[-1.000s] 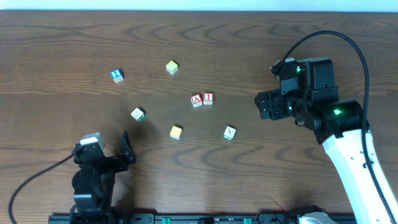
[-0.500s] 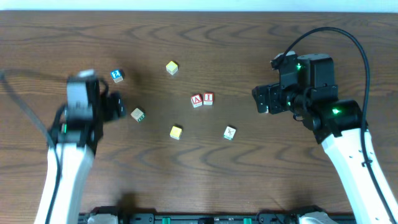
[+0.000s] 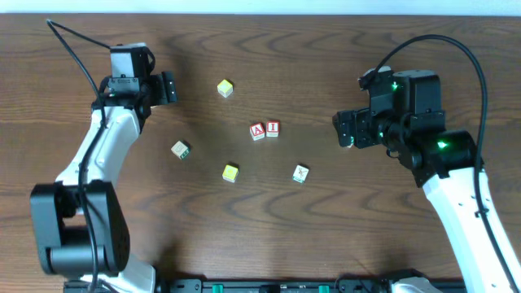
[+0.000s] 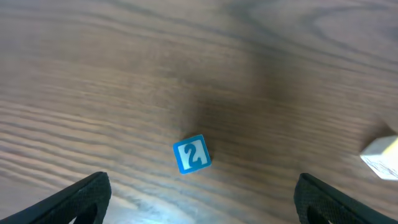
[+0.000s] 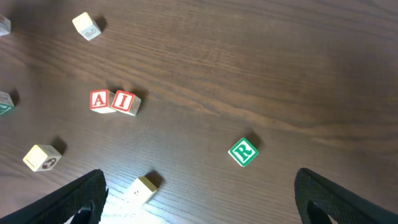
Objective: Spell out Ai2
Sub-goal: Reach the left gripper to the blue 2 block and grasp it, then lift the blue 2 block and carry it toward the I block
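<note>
The red-framed A cube [image 3: 258, 131] and the red-framed I cube [image 3: 273, 128] sit side by side, touching, at the table's middle; both also show in the right wrist view, A [image 5: 100, 100] and I [image 5: 124, 101]. The blue-framed 2 cube [image 4: 192, 154] lies on the wood just ahead of my open left gripper [image 4: 202, 208], between its fingers' lines. In the overhead view the left gripper [image 3: 168, 87] hides that cube. My right gripper [image 3: 340, 132] is open and empty, well to the right of A and I, and its jaws [image 5: 199, 205] hold nothing.
Plain yellow cubes lie at the back [image 3: 225, 88] and in front of the middle [image 3: 230, 172]. Green-marked cubes lie at left [image 3: 181, 150] and right [image 3: 300, 173]; the right one reads R [image 5: 242, 152]. A pale cube [image 4: 380, 155] shows at the left wrist view's right edge.
My left arm has swung from the front left of the table to the far left, over the 2 cube. The right arm has barely moved. No cube has moved.
</note>
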You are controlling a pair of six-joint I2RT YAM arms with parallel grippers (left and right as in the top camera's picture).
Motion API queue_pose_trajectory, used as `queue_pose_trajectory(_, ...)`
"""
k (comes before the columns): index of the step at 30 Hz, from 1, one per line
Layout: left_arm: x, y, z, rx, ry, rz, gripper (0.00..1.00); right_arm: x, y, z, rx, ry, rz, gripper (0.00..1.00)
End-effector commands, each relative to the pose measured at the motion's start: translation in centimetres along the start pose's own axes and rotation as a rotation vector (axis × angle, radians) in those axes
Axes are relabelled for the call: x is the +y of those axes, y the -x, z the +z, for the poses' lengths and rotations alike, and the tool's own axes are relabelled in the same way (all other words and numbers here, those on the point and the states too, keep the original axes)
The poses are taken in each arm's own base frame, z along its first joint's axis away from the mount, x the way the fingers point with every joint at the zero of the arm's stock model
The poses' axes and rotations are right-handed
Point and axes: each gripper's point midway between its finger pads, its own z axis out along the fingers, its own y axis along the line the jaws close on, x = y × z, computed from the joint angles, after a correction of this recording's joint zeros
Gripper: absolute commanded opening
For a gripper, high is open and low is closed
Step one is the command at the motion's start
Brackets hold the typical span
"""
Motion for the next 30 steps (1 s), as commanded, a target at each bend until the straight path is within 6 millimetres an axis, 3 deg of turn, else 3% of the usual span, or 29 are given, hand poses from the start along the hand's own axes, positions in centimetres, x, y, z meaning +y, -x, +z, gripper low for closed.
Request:
queue_pose_trajectory(1, 0.5, -0.5, 1.8, 0.030, 0.006, -0.050, 0.96, -0.4, 0.1, 0.0, -0.006, -0.011, 0.005, 0.97)
queue_pose_trajectory(4, 1.6, -1.3, 3.5, 0.045, 0.058, -0.112, 0.95, -0.6, 0.1, 0.0, -0.005, -0.021, 0.006, 0.97)
queue_pose_trajectory(11, 1.8, -1.6, 6.4, 0.027, 0.062, -0.229, 0.96, -0.8, -0.3, 0.9, 0.024, -0.029, 0.009, 0.97)
queue_pose_trajectory(18, 1.7, -1.9, 7.8, 0.019, 0.061, -0.302, 1.00, -1.0, -0.4, 1.4, 0.036, -0.036, 0.011, 0.97)
queue_pose_trajectory(19, 1.7, -1.7, 7.9, 0.010, 0.060, -0.317, 0.89, -1.0, -0.4, 1.4, 0.034, -0.036, 0.010, 0.97)
queue_pose_trajectory(22, 1.6, -1.7, 8.3, 0.001, 0.058, -0.353, 0.79, -1.0, -0.3, 1.4, 0.031, -0.036, 0.010, 0.97)
queue_pose_trajectory(30, 1.7, -2.7, 8.9, 0.029, 0.064, -0.364, 0.77, -1.1, -0.1, 1.4, 0.024, -0.039, 0.009, 0.97)
